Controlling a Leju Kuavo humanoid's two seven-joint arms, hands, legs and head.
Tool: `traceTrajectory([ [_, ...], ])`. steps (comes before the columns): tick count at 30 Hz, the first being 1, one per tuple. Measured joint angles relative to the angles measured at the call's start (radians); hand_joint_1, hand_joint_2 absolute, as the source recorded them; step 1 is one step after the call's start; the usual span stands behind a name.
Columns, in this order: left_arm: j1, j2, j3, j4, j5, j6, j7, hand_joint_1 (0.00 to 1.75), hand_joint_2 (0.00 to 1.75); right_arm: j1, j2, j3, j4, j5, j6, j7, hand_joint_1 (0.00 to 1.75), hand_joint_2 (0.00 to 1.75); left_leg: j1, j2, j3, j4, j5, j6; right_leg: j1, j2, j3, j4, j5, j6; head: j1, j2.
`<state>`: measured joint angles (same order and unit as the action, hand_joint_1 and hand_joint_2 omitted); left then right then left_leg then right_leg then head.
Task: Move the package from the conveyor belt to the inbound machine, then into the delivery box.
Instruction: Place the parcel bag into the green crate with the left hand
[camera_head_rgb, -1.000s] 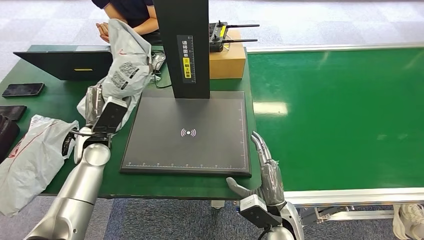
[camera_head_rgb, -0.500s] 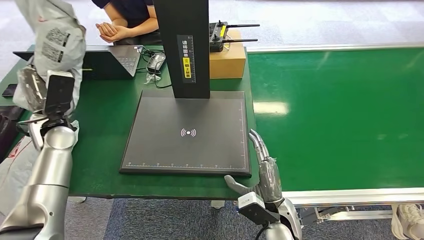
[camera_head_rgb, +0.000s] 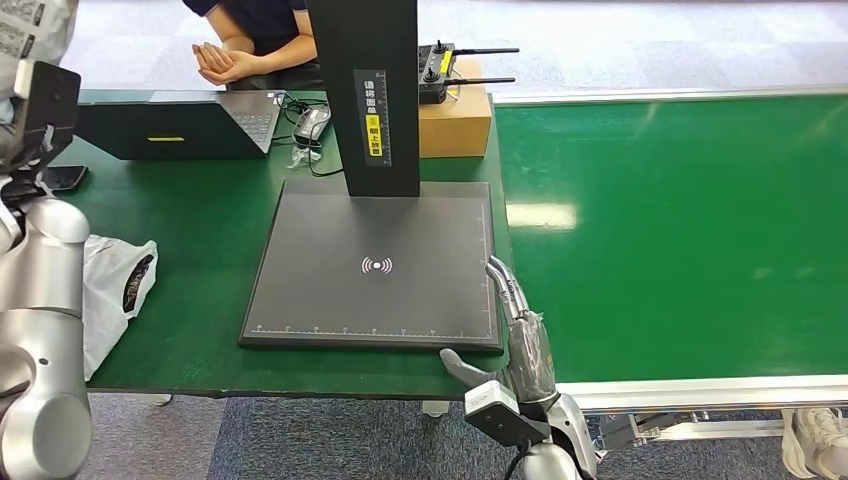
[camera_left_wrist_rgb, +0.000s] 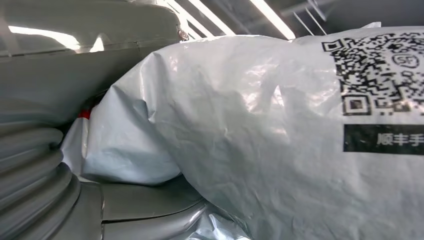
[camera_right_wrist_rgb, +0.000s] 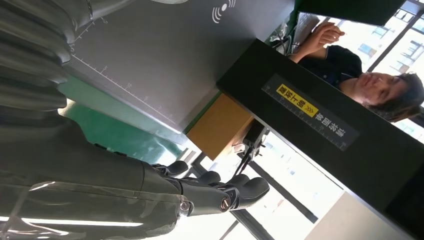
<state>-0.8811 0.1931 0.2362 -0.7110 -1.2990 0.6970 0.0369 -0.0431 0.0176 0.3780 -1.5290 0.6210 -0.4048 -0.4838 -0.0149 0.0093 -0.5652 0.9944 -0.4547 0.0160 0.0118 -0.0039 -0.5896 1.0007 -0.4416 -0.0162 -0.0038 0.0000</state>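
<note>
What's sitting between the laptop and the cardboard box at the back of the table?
In the head view, between the laptop and the cardboard box stands the inbound machine's black column, with loose cables beside it.

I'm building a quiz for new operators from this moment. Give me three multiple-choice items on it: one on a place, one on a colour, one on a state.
1. Where is the cardboard box?
A. On the belt
B. On the table beside the scanner post
C. On the floor

2. What colour is the conveyor belt?
A. Green
B. Black
C. Blue

3. What is the left hand doing?
A. Hanging open with nothing in it
B. Holding the grey package
C. Pressing on the scanner plate

Answers: 1 B, it stands on the table right of the black post. 2 A, the belt is green. 3 B, the left wrist view shows the package against that hand.
</note>
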Motion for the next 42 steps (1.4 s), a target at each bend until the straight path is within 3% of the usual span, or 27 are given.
traceTrajectory([
  [2, -0.013, 0.015, 0.017, 0.022, -0.070, 0.000, 0.059, 1.75, 1.75, 0.000, 0.001, 0.002, 0.000, 0.006, 0.005, 0.006, 0.00, 1.75, 0.000, 0.000, 0.000, 0.000, 0.000, 0.000, 0.000, 0.000, 0.000, 0.000, 0.000, 0.000, 0.000, 0.000],
  [3, -0.019, 0.022, 0.026, 0.037, -0.091, 0.000, 0.084, 1.67, 1.75, 0.000, 0.001, 0.004, 0.000, 0.008, 0.008, 0.008, 0.00, 1.75, 0.000, 0.000, 0.000, 0.000, 0.000, 0.000, 0.000, 0.000, 0.000, 0.000, 0.000, 0.000, 0.000, 0.000],
  [6, -0.038, 0.043, 0.058, 0.094, -0.109, -0.002, 0.137, 0.36, 1.75, 0.000, 0.002, 0.009, -0.001, 0.012, 0.010, 0.011, 0.00, 1.75, 0.000, 0.000, 0.000, 0.000, 0.000, 0.000, 0.000, 0.000, -0.001, 0.000, 0.000, 0.000, 0.000, 0.000],
  [7, -0.046, 0.050, 0.068, 0.118, -0.109, -0.006, 0.153, 0.00, 1.75, 0.000, 0.003, 0.011, -0.001, 0.013, 0.010, 0.013, 0.00, 1.75, 0.000, 0.000, 0.000, 0.000, 0.000, 0.000, 0.000, 0.000, 0.000, 0.000, 0.000, 0.000, 0.000, 0.000],
  [17, -0.068, 0.073, 0.128, 0.278, -0.093, -0.038, 0.182, 0.00, 1.75, 0.018, 0.004, 0.014, -0.022, 0.027, 0.005, 0.024, 0.00, 1.75, 0.000, 0.000, 0.000, 0.000, 0.000, 0.000, 0.000, 0.000, -0.001, 0.000, 0.000, 0.000, 0.000, 0.000],
  [30, -0.073, 0.056, 0.148, 0.306, -0.025, -0.062, 0.080, 0.00, 1.75, 0.025, 0.007, 0.014, -0.042, 0.048, 0.018, 0.042, 0.00, 1.75, 0.000, 0.000, 0.000, 0.000, 0.000, 0.000, 0.000, 0.000, -0.001, 0.000, 0.000, 0.000, 0.000, 0.000],
  [33, -0.073, 0.040, 0.154, 0.305, 0.030, -0.061, 0.010, 0.00, 1.75, 0.026, 0.009, 0.014, -0.042, 0.049, 0.017, 0.042, 0.00, 1.75, 0.000, 0.000, 0.000, 0.000, 0.000, 0.000, 0.000, 0.000, -0.001, 0.000, 0.000, 0.000, 0.000, 0.000],
  [36, -0.064, 0.006, 0.166, 0.282, 0.155, -0.078, -0.133, 0.00, 1.75, 0.028, 0.010, 0.014, -0.042, 0.051, 0.014, 0.042, 0.00, 1.75, 0.000, 0.000, 0.000, 0.000, 0.000, 0.000, 0.000, 0.000, -0.001, 0.000, 0.000, 0.000, 0.000, 0.000],
  [39, -0.038, -0.040, 0.168, 0.224, 0.285, -0.119, -0.250, 0.00, 1.75, 0.032, 0.011, 0.014, -0.042, 0.051, 0.012, 0.038, 0.00, 1.75, -0.001, 0.000, 0.000, 0.000, 0.000, 0.000, -0.001, 0.001, -0.001, 0.000, 0.000, 0.000, 0.000, 0.000],
  [42, 0.017, -0.086, 0.146, 0.129, 0.426, -0.188, -0.318, 0.00, 1.75, 0.038, 0.014, 0.014, -0.042, 0.052, 0.011, 0.032, 0.00, 1.75, -0.001, 0.001, 0.000, 0.000, 0.000, 0.000, -0.002, 0.002, -0.001, 0.000, 0.000, 0.000, 0.000, 0.000],
])
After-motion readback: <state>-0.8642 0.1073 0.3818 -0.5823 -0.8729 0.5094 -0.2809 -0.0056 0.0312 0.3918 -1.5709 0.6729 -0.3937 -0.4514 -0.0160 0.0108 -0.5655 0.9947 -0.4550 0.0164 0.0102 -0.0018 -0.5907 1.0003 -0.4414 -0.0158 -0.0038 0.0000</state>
